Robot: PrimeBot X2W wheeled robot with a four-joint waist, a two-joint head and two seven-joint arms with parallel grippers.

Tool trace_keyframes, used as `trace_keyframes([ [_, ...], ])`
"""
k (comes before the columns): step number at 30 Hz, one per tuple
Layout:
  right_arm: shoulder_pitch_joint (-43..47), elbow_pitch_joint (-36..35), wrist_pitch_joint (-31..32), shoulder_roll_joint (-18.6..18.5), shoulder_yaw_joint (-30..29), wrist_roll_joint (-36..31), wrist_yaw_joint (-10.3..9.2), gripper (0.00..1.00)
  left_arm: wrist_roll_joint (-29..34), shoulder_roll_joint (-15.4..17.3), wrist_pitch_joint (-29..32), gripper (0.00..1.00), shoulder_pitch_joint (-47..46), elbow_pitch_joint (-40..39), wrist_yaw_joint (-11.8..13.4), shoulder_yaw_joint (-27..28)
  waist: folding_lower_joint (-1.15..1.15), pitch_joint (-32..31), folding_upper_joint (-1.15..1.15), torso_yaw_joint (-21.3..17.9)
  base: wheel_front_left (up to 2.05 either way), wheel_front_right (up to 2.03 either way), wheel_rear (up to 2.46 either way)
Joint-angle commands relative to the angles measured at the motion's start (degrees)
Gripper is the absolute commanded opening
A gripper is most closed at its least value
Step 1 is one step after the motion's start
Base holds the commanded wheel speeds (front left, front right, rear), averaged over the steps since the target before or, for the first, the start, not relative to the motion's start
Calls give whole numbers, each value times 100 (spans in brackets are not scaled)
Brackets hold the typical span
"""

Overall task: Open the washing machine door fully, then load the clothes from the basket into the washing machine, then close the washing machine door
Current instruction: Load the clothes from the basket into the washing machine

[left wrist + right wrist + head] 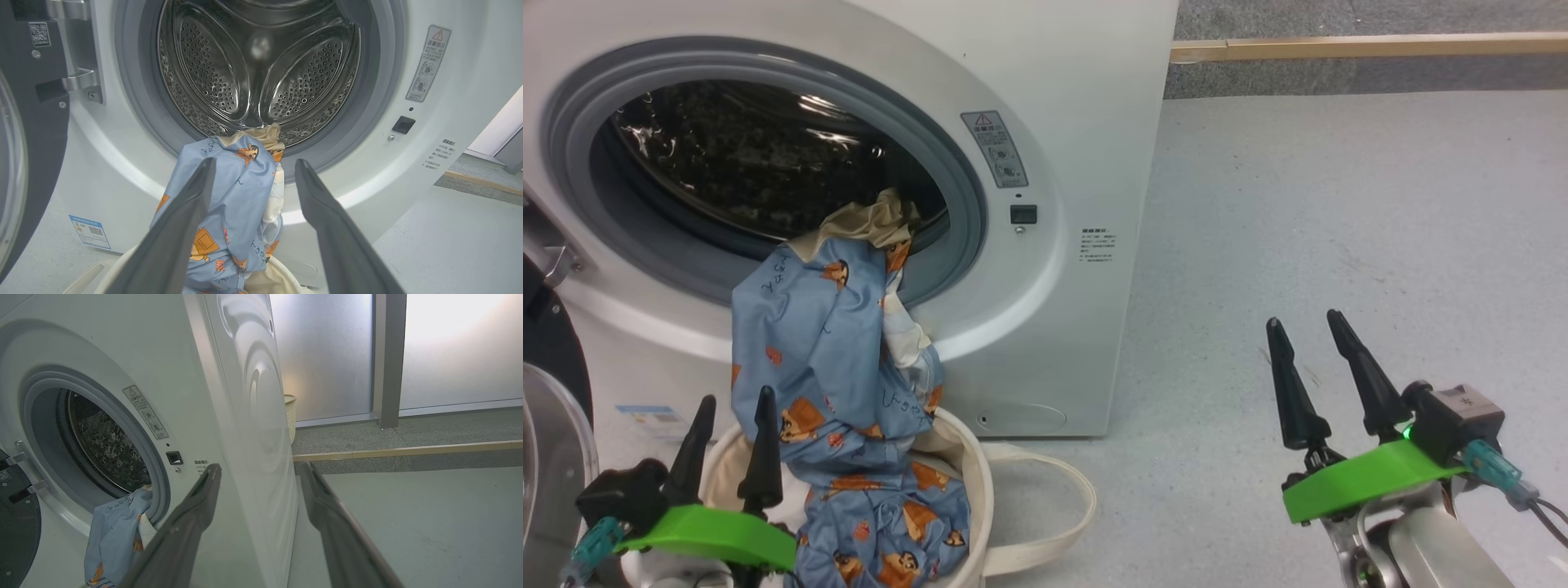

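Observation:
The white washing machine [1062, 98] stands with its steel drum [253, 69] exposed. Its black-rimmed door [547, 392] is swung wide at the left [36, 134]. The clothes [833, 343], blue bear-print fabric with a cream piece at the top, hang from the drum's lip down into the cream basket [976, 482] on the floor below [233, 204] [112, 535]. My left gripper [734, 400] hovers open over the basket's left side, just short of the fabric, nothing between its fingers [192, 212]. My right gripper [1305, 318] is open over bare floor, right of the machine [257, 469].
The basket's long cloth handle [1054, 506] lies looped on the floor to its right. A wooden strip [1364, 47] edges a step at the back. A pale woven bin [290, 416] stands behind the machine by frosted glass panels. Grey floor spreads to the right.

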Motion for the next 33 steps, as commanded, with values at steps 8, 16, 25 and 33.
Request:
trace_keyframes([
  [8, -147, -188, -71, 17, 99, 1, 1, 100, -38, 81, -68, 100, -194, -128, -33, 199, 0, 59, 0, -32, 0, 0, 0],
  [16, -129, -158, -71, 13, -61, -38, 1, 100, 25, 50, -68, 100, -208, -170, -33, 315, 0, 97, 0, -50, 0, 0, 0],
  [25, -78, -62, -71, 32, -463, -158, 1, 100, 64, 31, -68, 100, -228, -185, -33, 415, 0, 181, 0, -118, 0, 0, 0],
  [33, -180, -110, -71, 53, -385, -173, 1, 100, -325, 35, -68, 100, -423, 600, -33, 335, 0, 540, 0, -220, 0, 0, 0],
])
